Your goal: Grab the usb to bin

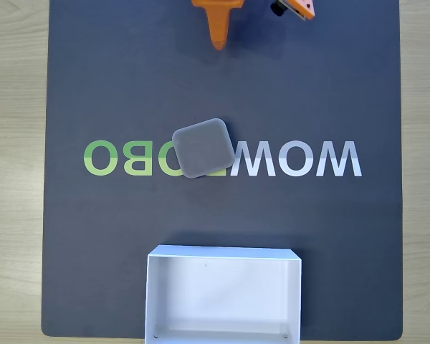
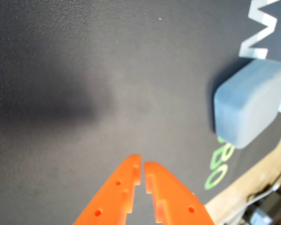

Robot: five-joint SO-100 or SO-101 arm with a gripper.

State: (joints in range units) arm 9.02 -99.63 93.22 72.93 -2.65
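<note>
A dark mat [image 1: 93,236] printed with mirrored lettering [image 1: 301,159] covers a pale wooden table [image 1: 14,179]. A grey square pad [image 1: 203,147] lies on the lettering's middle; a white box [image 1: 223,252] sits on the mat, below the lettering in the fixed view.

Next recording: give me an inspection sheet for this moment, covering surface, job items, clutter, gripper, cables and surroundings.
Surface: dark mat with mirrored lettering, lying on a light wooden table.
Job's things: grey usb flat on the mat's middle, covering part of the lettering, untouched; white bin at the mat's bottom edge in the fixed view, nothing inside it.
Clutter: nothing seen.
Gripper: orange gripper shut, holding nothing, apart from the usb; in the fixed view it sits at the top edge.
Cables: thin wires at the wrist view's lower right corner, off the mat.
Surroundings: wooden tabletop borders the mat on both sides.
</note>
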